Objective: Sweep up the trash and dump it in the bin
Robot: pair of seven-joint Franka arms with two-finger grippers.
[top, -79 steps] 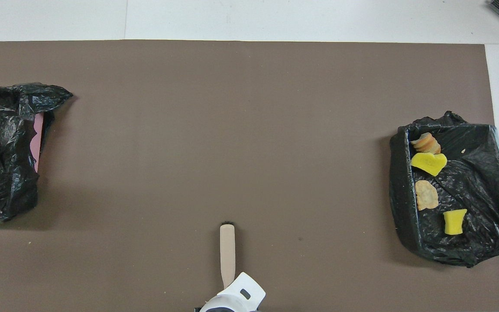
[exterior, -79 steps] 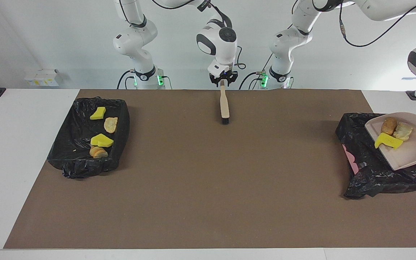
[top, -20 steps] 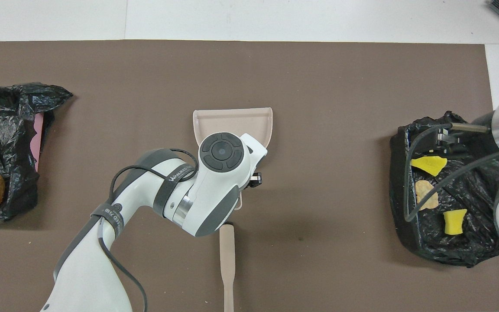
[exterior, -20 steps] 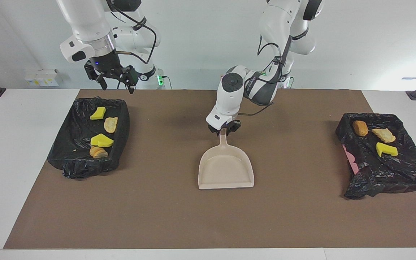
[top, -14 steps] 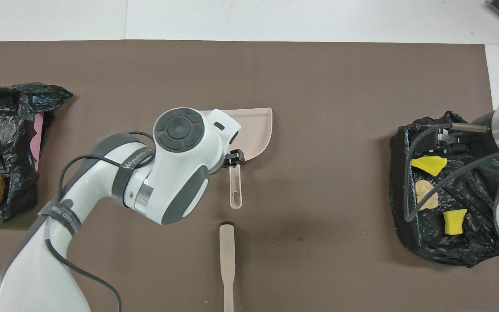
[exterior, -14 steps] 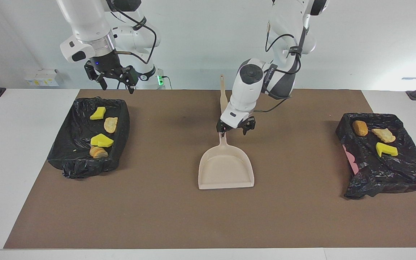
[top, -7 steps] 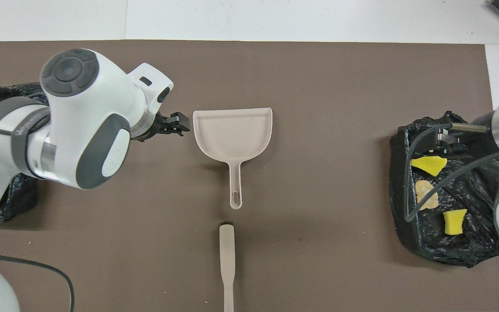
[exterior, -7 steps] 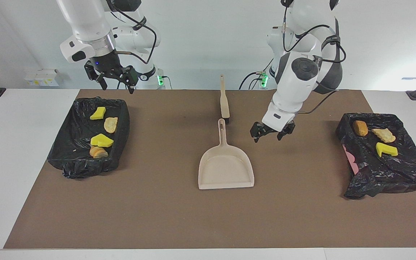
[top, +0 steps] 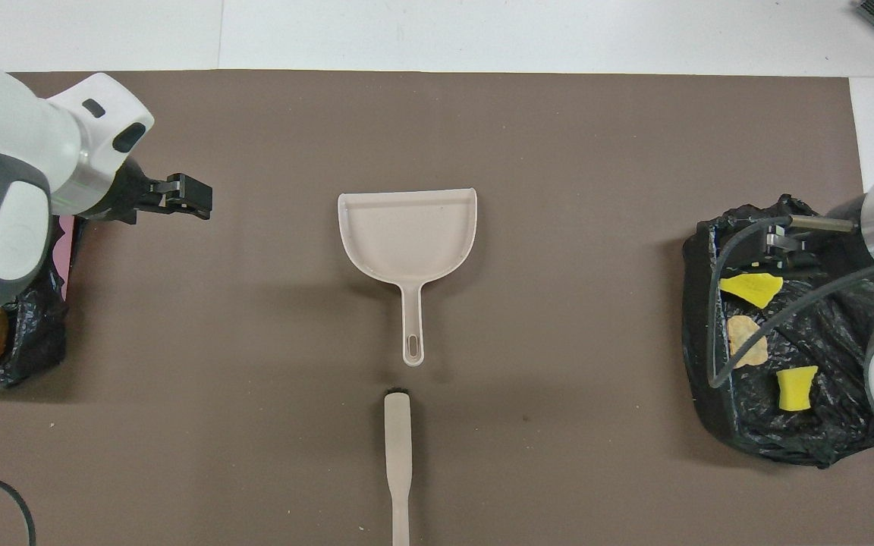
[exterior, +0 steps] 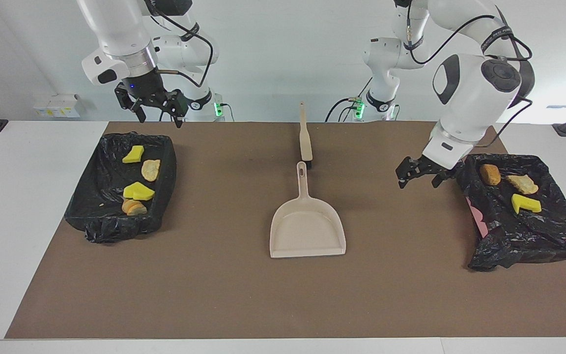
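Observation:
The trash lies in two black-lined bins. The bin (exterior: pixel 111 228) at the right arm's end holds several pieces, among them a yellow chunk (exterior: pixel 138 191) and a tan lump (exterior: pixel 151 169). The bin (exterior: pixel 523 243) at the left arm's end holds a brown lump (exterior: pixel 490 174), a tan lump (exterior: pixel 522 184) and a yellow chunk (exterior: pixel 525 203). My left gripper (exterior: pixel 418 183) hangs open and empty over the mat beside that bin. My right gripper (exterior: pixel 160 120) waits open above the other bin.
A beige dustpan (exterior: pixel 307 226) lies flat mid-mat, its handle pointing toward the robots. A beige brush (exterior: pixel 305 140) lies in line with it, nearer to the robots. A brown mat (exterior: pixel 243 295) covers the table.
My left gripper let go of the dustpan handle, rose and swung toward the bin at the left arm's end. The dustpan stayed flat on the mat. The right gripper opened, rose and swung toward the other bin.

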